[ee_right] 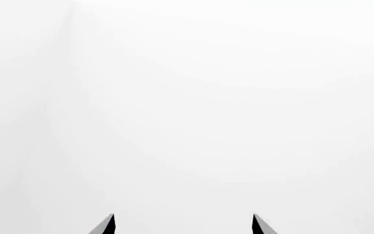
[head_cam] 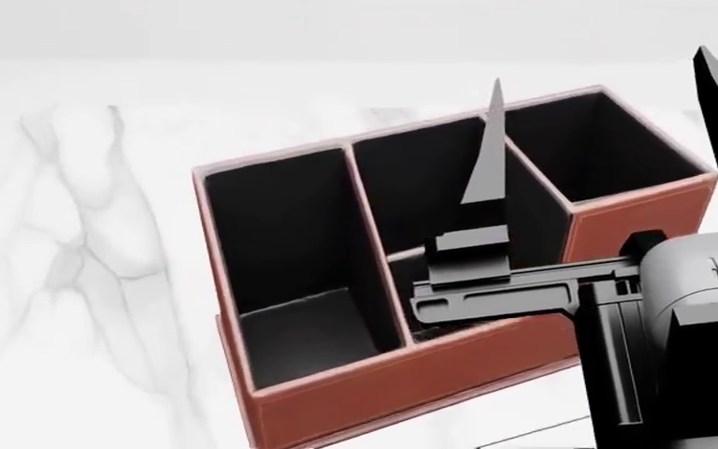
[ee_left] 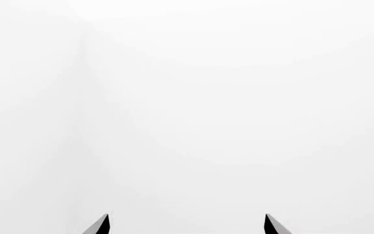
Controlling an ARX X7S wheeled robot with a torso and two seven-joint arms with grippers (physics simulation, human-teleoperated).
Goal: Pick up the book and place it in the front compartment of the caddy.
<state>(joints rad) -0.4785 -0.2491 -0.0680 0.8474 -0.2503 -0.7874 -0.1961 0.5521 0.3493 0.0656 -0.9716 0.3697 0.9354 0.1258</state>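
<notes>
Both wrist views show only blank white past spread fingertips, so we read the left gripper (ee_left: 187,225) and right gripper (ee_right: 183,225) as wide and empty. From the head view, the right gripper points upward over the caddy (head_cam: 459,365); we cannot find the book, so locating it comes next.

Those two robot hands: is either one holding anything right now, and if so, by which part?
Nothing. Both wrist views show the left hand and right hand open, with only white between the fingertips.
</notes>
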